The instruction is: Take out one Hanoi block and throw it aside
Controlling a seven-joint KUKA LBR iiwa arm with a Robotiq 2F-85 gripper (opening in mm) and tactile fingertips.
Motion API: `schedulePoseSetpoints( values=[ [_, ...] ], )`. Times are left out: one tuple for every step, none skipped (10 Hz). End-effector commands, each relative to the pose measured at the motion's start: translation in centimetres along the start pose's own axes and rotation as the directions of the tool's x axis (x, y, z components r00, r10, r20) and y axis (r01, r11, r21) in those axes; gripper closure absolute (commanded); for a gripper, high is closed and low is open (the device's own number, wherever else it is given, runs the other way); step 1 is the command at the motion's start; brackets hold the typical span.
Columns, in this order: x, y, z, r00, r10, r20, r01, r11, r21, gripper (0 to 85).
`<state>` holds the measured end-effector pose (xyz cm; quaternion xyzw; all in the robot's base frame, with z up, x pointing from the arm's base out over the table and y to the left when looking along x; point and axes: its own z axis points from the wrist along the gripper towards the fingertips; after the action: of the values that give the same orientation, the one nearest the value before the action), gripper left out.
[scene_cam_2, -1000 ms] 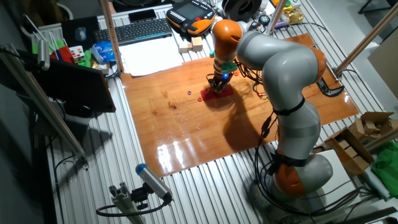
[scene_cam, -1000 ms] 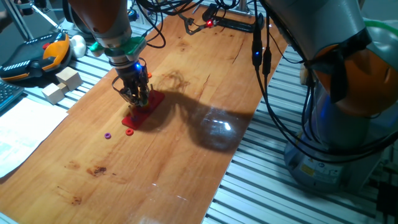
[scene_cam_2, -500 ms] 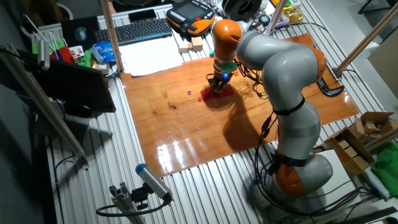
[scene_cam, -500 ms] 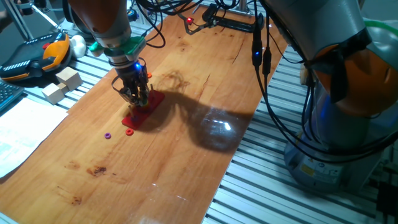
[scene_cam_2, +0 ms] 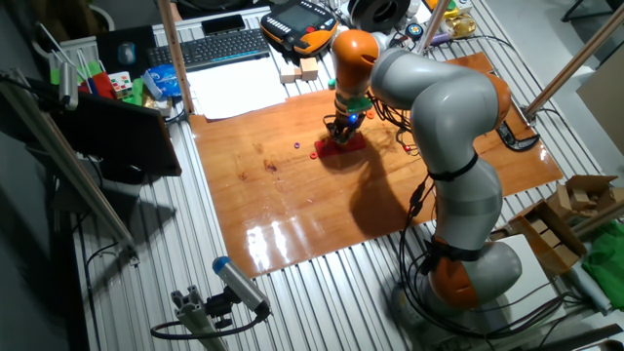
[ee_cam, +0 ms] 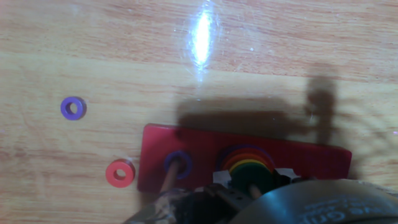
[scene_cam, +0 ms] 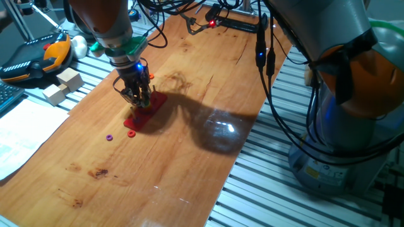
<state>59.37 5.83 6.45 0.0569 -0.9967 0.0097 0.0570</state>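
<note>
The Hanoi block point(ee_cam: 250, 171), a dark green ring, lies on top of a stack of red, orange and yellow rings on a peg of the red base point(ee_cam: 311, 163). A bluish ring point(ee_cam: 177, 162) sits on the neighbouring peg. My gripper point(ee_cam: 250, 179) is lowered over the stack, and its pale fingertips point(ee_cam: 220, 177) stand close against both sides of the green ring. In one fixed view the gripper point(scene_cam: 140, 101) is low over the red base point(scene_cam: 146, 113). In the other fixed view the gripper point(scene_cam_2: 343, 133) hides the ring.
A tiny purple ring point(ee_cam: 73, 107) and a small red ring point(ee_cam: 120, 173) lie on the wooden table left of the base. Wooden blocks point(scene_cam: 63, 86), a teach pendant point(scene_cam: 39, 57) and paper point(scene_cam: 25, 135) lie beyond the table's left edge. Cables hang at the right.
</note>
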Motion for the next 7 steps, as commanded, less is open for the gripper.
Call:
schedulePoseSetpoints(
  values=[
    [0.0, 0.1, -0.1, 1.000, 0.000, 0.000, 0.000, 1.000, 0.002, 46.0],
    [0.0, 0.1, -0.2, 1.000, 0.002, -0.001, -0.002, 1.000, 0.003, 46.0],
    [0.0, 0.1, -0.3, 1.000, 0.003, -0.002, -0.003, 1.000, 0.003, 46.0],
    [0.0, 0.1, -0.3, 1.000, 0.003, -0.002, -0.003, 1.000, 0.003, 46.0],
    [0.0, 0.1, -0.5, 1.000, 0.005, -0.002, -0.005, 1.000, 0.003, 46.0],
    [0.1, 0.2, -0.8, 1.000, 0.010, -0.005, -0.010, 1.000, 0.004, 46.0],
    [0.2, 0.3, -1.2, 1.000, 0.013, -0.009, -0.013, 1.000, 0.009, 46.0]
  ],
)
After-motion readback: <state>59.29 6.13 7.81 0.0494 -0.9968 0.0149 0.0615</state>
